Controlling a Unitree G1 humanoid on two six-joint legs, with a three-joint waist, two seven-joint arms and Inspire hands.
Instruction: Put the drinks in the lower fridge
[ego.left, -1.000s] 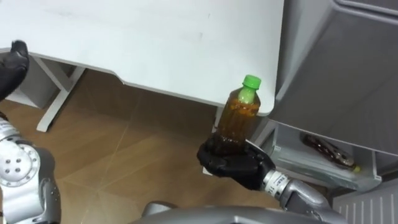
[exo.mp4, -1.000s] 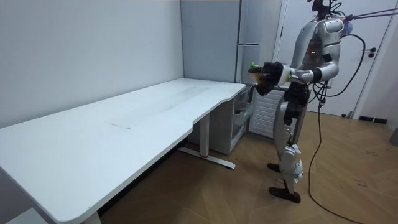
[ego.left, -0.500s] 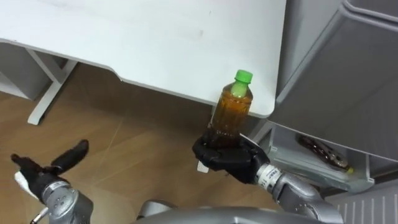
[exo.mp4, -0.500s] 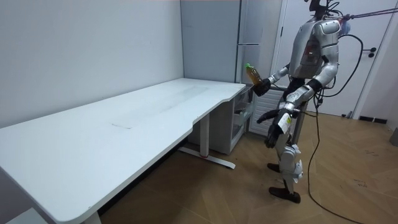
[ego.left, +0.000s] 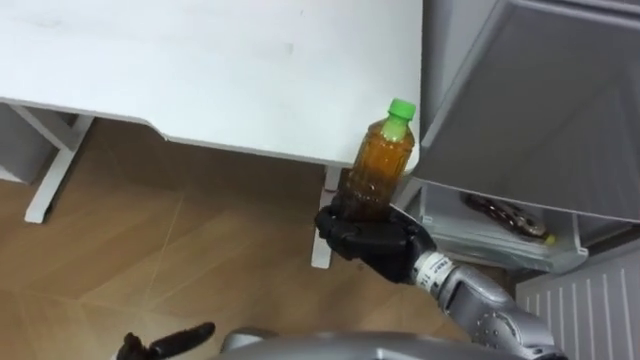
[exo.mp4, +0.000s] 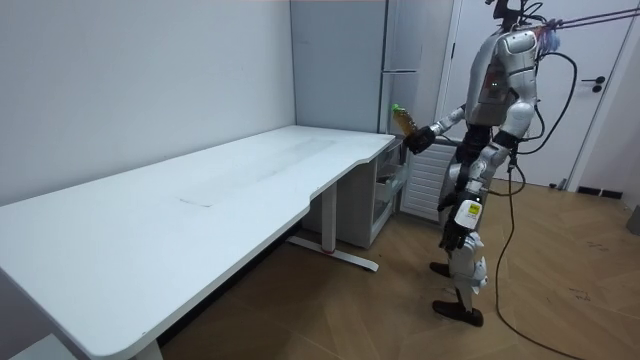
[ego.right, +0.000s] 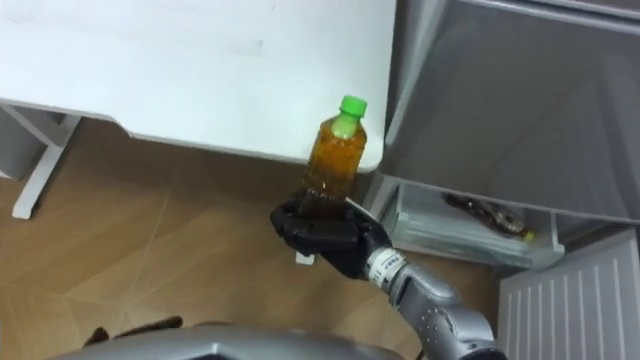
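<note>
Centrally, left eye view: black right hand (ego.left: 372, 243) curled round the base of an amber plastic bottle with green cap (ego.left: 383, 165). Long axis near upright, cap tipped slightly upper right, against the white desk (ego.left: 200, 60) edge. Left hand (ego.left: 170, 342) at bottom left, fingers straight. Room view: bottle held upper centre-right before the tall grey fridge (exo.mp4: 415, 40).

I'm seeing an amber bottle (ego.left: 378, 178), green cap (ego.left: 401, 108), black right hand (ego.left: 375, 245), white desk (ego.left: 200, 70), grey fridge (ego.left: 530, 100), brown wood-grain floor (ego.left: 150, 260).
</note>
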